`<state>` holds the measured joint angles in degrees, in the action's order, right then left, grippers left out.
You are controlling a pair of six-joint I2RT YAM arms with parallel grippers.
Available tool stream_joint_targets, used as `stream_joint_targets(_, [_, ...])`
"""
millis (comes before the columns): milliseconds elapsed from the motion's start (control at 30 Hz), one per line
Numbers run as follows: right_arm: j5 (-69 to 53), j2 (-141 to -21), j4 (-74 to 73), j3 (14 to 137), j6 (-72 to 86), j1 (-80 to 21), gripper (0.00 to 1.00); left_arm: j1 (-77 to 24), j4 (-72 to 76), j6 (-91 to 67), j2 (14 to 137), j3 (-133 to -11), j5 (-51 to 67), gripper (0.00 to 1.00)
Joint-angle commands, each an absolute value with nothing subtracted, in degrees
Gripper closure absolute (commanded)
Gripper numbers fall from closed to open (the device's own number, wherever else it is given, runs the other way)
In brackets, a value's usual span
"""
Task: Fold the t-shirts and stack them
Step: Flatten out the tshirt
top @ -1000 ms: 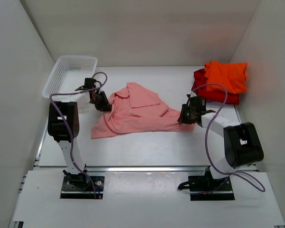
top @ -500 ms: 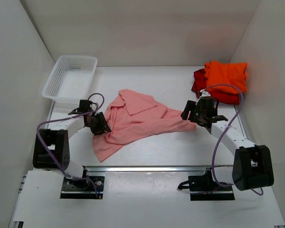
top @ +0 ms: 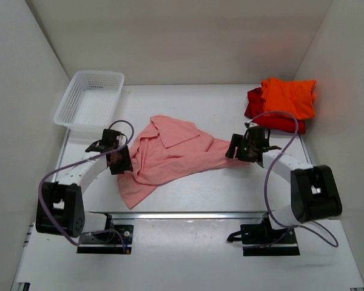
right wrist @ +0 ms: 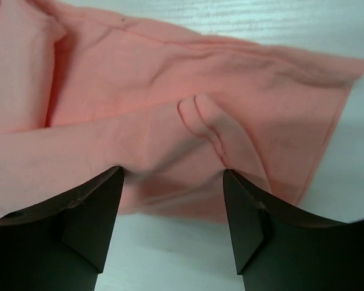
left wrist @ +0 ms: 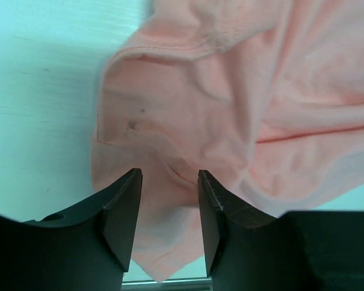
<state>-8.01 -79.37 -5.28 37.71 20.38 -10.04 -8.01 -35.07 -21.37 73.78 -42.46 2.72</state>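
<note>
Salmon-pink t-shirt (top: 170, 151): matt creased cloth. Basket (top: 67, 100): white plastic mesh. Fingers (left wrist: 121, 218): matt black plastic.

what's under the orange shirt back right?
A red t-shirt lies under the orange t-shirt, showing along its left and near edges. The rest of it is covered; nothing deeper can be seen.

The salmon-pink cotton t-shirt (top: 170, 151) lies crumpled and unfolded on the table (top: 200, 188). It stretches from the left claw (top: 122, 162) at its left edge to the right claw (top: 236, 147) at its tapered right end. Beyond the right claw, the bright orange t-shirt (top: 288, 97) sits folded atop the folded red t-shirt (top: 278, 124).
</note>
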Motion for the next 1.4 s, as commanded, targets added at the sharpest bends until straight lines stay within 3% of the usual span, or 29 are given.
stream_joint_targets(0, [-6.5, -85.4, -3.4, 43.8, 18.8, -9.3, 0.36, -8.5, -33.8, -20.9, 78.7, -42.2, 0.2, 0.48])
stream_joint_targets(100, [-5.2, -89.0, -6.9, 47.4, 19.4, -9.0, 0.40, -9.0, -31.6, -21.8, 87.3, -45.6, 0.1, 0.49])
stream_joint_targets(333, [-7.5, -93.1, -6.1, 50.0, 19.4, -6.3, 0.74, -11.5, -33.0, -22.9, 107.3, -67.2, 1.5, 0.52])
stream_joint_targets(367, [-7.6, -93.8, -6.9, 51.7, 18.6, -6.0, 0.75, -11.3, -35.0, -22.7, 110.2, -71.8, 2.6, 0.53])
stream_joint_targets(500, [-6.1, -92.9, -10.4, 55.6, 16.8, -5.4, 0.82, -10.6, -38.5, -21.4, 110.2, -79.3, 2.8, 0.53])
stream_joint_targets(600, [-6.3, -92.5, -9.5, 55.3, 17.4, -4.8, 0.83, -9.8, -39.0, -20.1, 104.2, -77.2, 3.0, 0.49])
stream_joint_targets(733, [-6.9, -94.0, -10.0, 55.3, 17.0, -6.0, 0.82, -7.0, -38.2, -18.6, 95.8, -67.0, 4.7, 0.33])
stream_joint_targets(867, [-6.8, -94.3, -9.1, 54.2, 17.4, -6.9, 0.82, -6.2, -36.7, -18.3, 89.4, -56.1, 4.8, 0.37])
stream_joint_targets(967, [-7.2, -93.9, -8.6, 53.8, 17.5, -6.7, 0.82, -7.6, -34.1, -19.2, 85.5, -49.9, 3.8, 0.33])
stream_joint_targets(1133, [-7.5, -93.6, -9.1, 53.5, 17.6, -6.8, 0.81, -8.9, -28.9, -21.0, 90.4, -46.3, 4.5, 0.31])
stream_joint_targets(1200, [-7.6, -93.4, -9.3, 53.5, 17.6, -6.7, 0.82, -9.6, -27.7, -21.2, 93.4, -46.8, 5.1, 0.38])
stream_joint_targets(1267, [-7.7, -93.0, -9.5, 53.2, 17.0, -6.9, 0.94, -10.9, -27.9, -21.1, 95.3, -48.9, 4.6, 1.00])
stream_joint_targets(1300, [-7.6, -92.0, -10.4, 53.3, 16.8, -6.6, 1.00, -10.7, -28.6, -21.4, 96.1, -50.6, 4.7, 1.00])
stream_joint_targets(1367, [-6.5, -89.6, -12.2, 53.4, 16.7, -6.6, 1.00, -9.7, -30.0, -20.9, 96.9, -53.4, 9.6, 1.00])
